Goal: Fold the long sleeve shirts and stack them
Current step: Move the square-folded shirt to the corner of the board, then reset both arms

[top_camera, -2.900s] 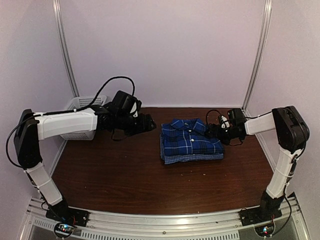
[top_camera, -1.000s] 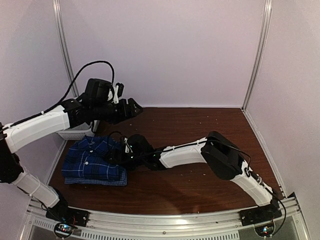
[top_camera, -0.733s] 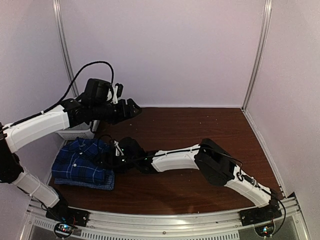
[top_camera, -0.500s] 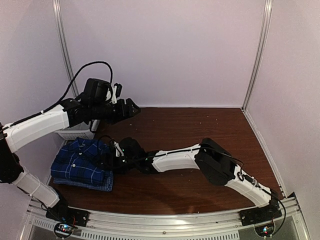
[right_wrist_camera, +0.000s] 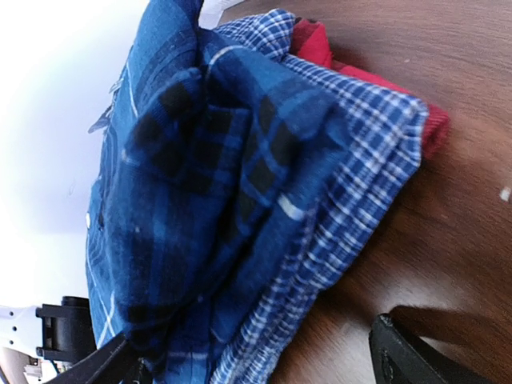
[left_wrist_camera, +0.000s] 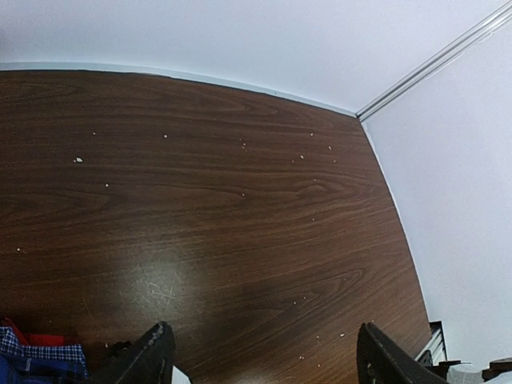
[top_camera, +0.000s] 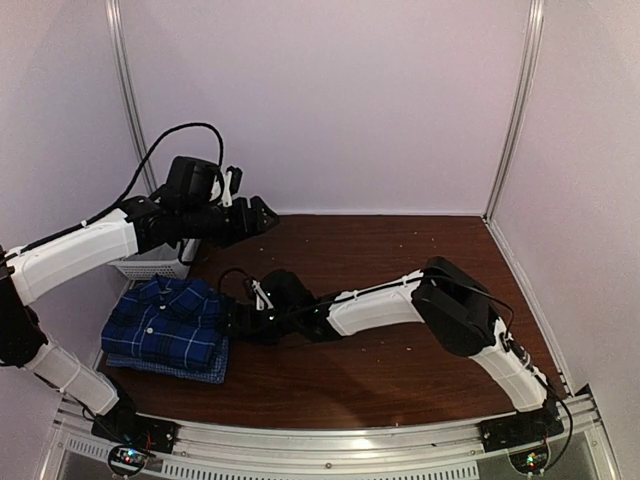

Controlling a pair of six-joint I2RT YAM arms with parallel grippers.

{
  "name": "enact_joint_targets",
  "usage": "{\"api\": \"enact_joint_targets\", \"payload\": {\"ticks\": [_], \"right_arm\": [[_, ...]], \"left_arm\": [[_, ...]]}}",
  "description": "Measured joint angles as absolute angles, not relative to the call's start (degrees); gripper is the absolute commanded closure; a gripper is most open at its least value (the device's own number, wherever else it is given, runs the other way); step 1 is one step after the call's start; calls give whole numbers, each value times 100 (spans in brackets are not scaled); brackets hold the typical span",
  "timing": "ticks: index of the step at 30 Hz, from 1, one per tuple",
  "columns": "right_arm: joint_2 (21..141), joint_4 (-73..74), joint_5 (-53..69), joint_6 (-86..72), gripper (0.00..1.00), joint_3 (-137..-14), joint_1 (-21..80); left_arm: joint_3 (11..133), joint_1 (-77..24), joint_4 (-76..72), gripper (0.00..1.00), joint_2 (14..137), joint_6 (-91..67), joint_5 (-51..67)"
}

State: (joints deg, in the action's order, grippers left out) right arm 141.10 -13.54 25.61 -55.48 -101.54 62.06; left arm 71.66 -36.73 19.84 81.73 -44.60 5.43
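Right gripper (right_wrist_camera: 256, 360) spread, plaid shirt (right_wrist_camera: 184, 184) stacked on checked shirt (right_wrist_camera: 368, 168) just ahead of it. Left gripper (left_wrist_camera: 264, 356) spread, worktop (left_wrist_camera: 240, 200) below it.

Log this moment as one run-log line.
shirts: plaid shirt on checked shirt | right gripper: open at their edge | left gripper: open, raised, empty
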Motion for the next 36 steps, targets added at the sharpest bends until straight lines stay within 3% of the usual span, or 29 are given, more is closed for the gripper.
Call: {"api": "enact_joint_targets", "payload": {"ticks": [3, 14, 27, 36], "right_arm": [[13915, -1347, 2508, -5522, 13, -9859, 6163], [12774, -1319, 2261, -5162, 10, -8545, 5885], [9483, -1160, 1031, -4244, 2, -6348, 5306], [7463, -250, -408, -3636, 0, -5649, 5030]], "left_arm": [[7166, -3673, 1984, 21, 8176, -4460, 543], [7166, -3669, 1984, 20, 8219, -4447, 558], [6995, -3669, 1636, 19, 8200, -4147, 650], [6595, -3804, 1367, 18, 8119, -3686, 622]]}}
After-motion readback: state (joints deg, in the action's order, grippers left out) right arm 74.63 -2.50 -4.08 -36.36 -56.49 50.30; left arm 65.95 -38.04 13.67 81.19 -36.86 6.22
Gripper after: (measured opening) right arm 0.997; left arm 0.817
